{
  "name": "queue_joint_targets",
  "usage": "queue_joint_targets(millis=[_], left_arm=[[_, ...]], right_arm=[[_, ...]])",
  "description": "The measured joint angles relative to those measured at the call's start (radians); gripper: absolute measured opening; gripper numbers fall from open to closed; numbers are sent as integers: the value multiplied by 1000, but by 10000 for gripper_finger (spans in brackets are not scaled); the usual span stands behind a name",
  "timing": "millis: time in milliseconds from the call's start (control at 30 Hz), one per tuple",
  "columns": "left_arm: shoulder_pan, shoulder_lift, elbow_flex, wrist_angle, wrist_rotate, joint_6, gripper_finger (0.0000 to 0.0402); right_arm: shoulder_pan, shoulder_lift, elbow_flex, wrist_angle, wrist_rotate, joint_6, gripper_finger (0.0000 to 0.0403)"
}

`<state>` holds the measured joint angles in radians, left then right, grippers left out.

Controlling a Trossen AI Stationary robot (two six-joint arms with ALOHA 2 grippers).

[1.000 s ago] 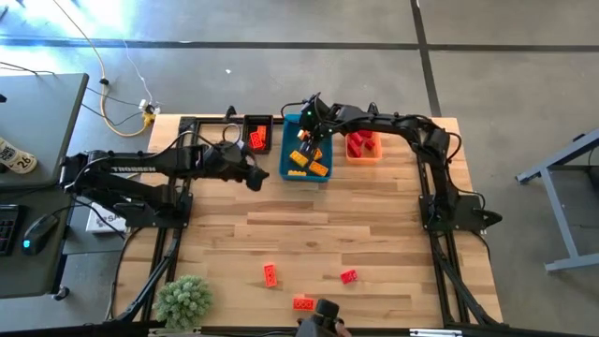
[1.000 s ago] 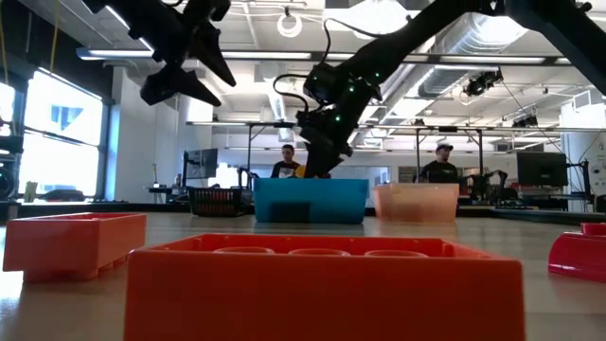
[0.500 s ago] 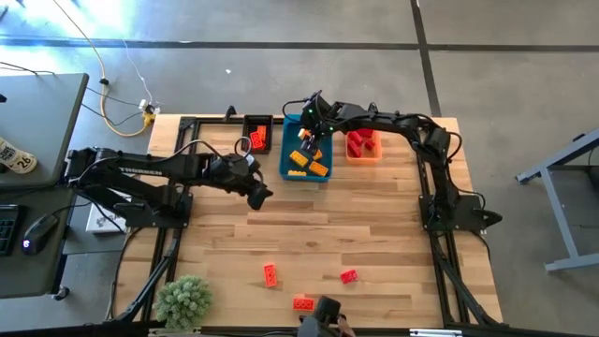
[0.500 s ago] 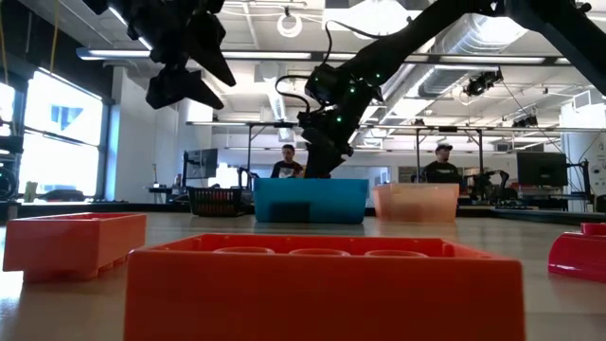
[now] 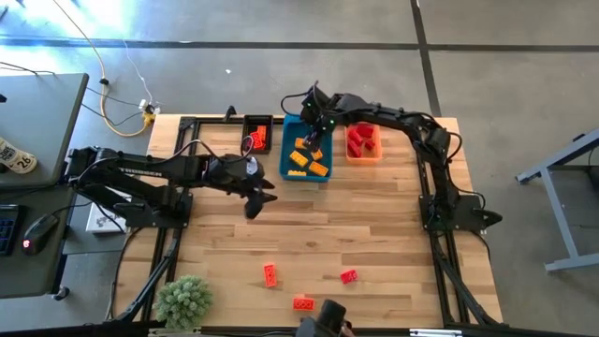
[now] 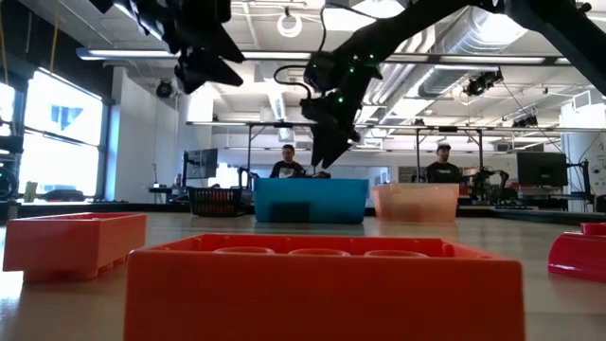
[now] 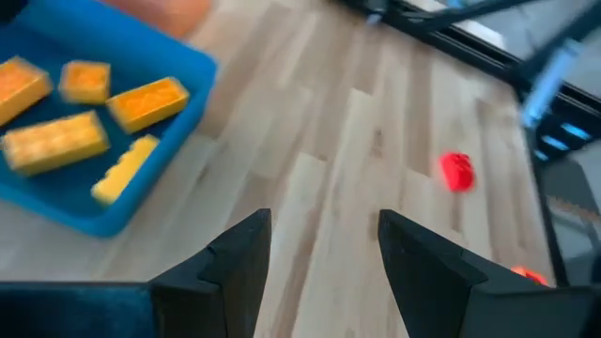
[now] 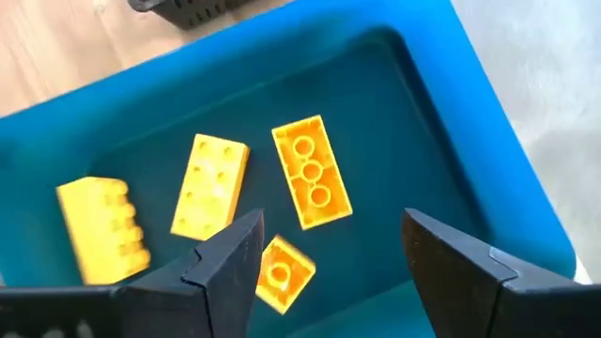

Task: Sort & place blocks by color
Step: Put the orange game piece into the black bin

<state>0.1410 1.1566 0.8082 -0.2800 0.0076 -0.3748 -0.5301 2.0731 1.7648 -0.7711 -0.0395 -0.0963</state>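
Yellow-orange blocks lie scattered on the floor of the blue bin at the far edge of the wooden counter, and the right gripper hangs over them with its fingers spread and nothing between them. From the right wrist view, four of the studded bricks show below those fingers: a long one with three round studs, a flatter one beside it, a chunky one toward the bin's wall, and a small square one nearest the gripper. None of them touches a finger.

Just beside the blue bin on one side stands the orange bin with red blocks in it; on the other side is the black bin, which holds red-orange blocks.

Nearer the middle of the counter, the left gripper hovers above bare wood, well apart from the bins. Its fingers stand apart and hold nothing; its wrist view looks past them across the planks to a corner of the blue bin and to a small red brick farther off.

Three loose blocks sit on the near part of the counter: an orange-red one, a red one, and another orange one close to the front edge. In the low view that last brick fills the foreground. A small green plant stands at the near left corner. Two people are visible in the room beyond the bins.
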Motion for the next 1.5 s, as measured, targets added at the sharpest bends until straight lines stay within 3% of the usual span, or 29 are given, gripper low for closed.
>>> queue_joint_targets(millis=[433, 633, 1100, 1500], left_arm=[[-4, 0, 0, 15, 312, 463, 186], [-55, 0, 0, -19, 362, 621, 186], [-189, 45, 1, -50, 361, 852, 186], [-294, 145, 0, 1, 226, 1016, 186]], right_arm=[[33, 0, 136, -245, -92, 260, 238], [93, 0, 170, -327, -89, 353, 238], [231, 0, 172, -355, -46, 506, 238], [277, 0, 172, -355, 11, 537, 238]])
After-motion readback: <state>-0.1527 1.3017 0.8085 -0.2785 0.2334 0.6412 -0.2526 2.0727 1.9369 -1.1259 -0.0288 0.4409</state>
